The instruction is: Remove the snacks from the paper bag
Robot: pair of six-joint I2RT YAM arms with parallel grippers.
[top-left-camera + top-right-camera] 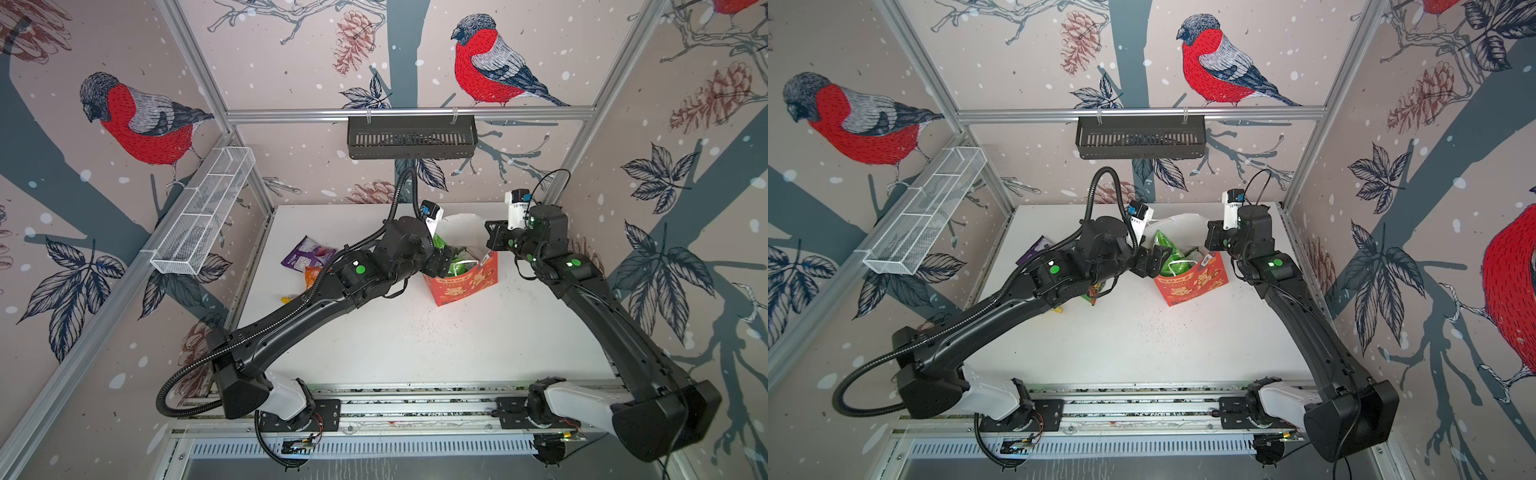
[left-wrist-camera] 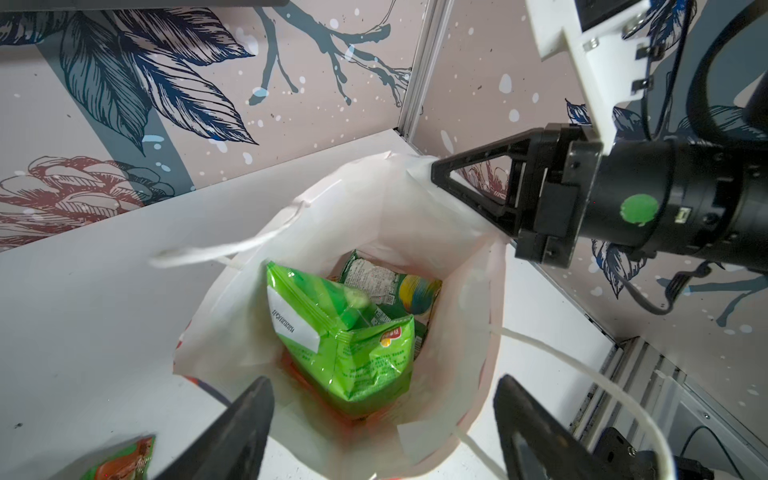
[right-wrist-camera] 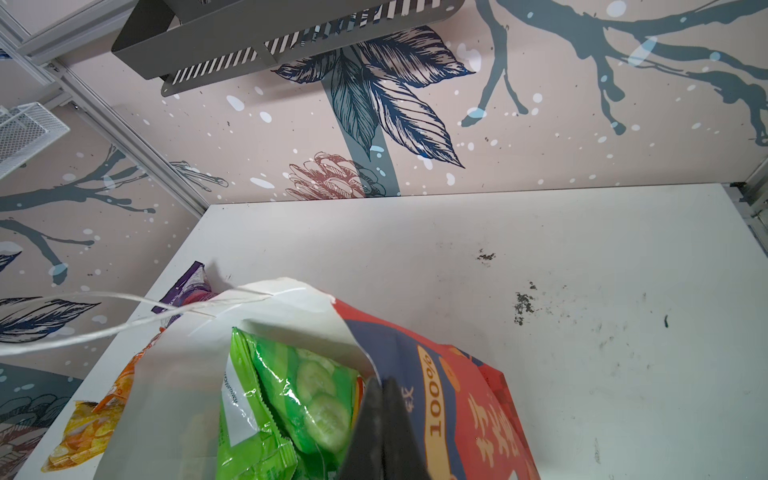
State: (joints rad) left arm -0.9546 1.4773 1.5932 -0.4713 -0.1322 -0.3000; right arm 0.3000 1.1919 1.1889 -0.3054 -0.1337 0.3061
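**Red bag open: green packets inside, four out on the table**

1. Table (image 1: 415, 353): white, speckled with dark crumbs.
2. Yellow packet (image 3: 83, 432): flat on the table at the left. It is the nearest of the loose ones and is mostly hidden under the left arm in both top views.
3. Orange packet (image 3: 129, 374): just beyond the yellow one (touching or overlapping, cannot tell which).
4. Green-red packet (image 2: 120, 459): on the table beside the bag's left side, blurred.
5. Bag (image 1: 465, 282): stands upright, right of centre and toward the back. The mouth is open, the inside is white, and a cord handle (image 2: 582, 374) hangs loose outside.
6. Green packet (image 2: 365, 361): inside the bag, on top, leaning with one corner up. A second packet (image 2: 390, 282) lies beneath it with its pale printed back showing.
7. Left gripper (image 2: 382, 386): over the bag's near-left rim, pointing more sideways than down, toward the mouth. Its jaws are wide apart with nothing between them.
8. Purple packet (image 1: 307, 253): flat on the table, left of the bag and further back.
9. Right gripper (image 2: 440, 172): its jaws are together, pinching the bag's far-right rim.
10. Black shelf (image 1: 411, 137): hangs on the back wall.
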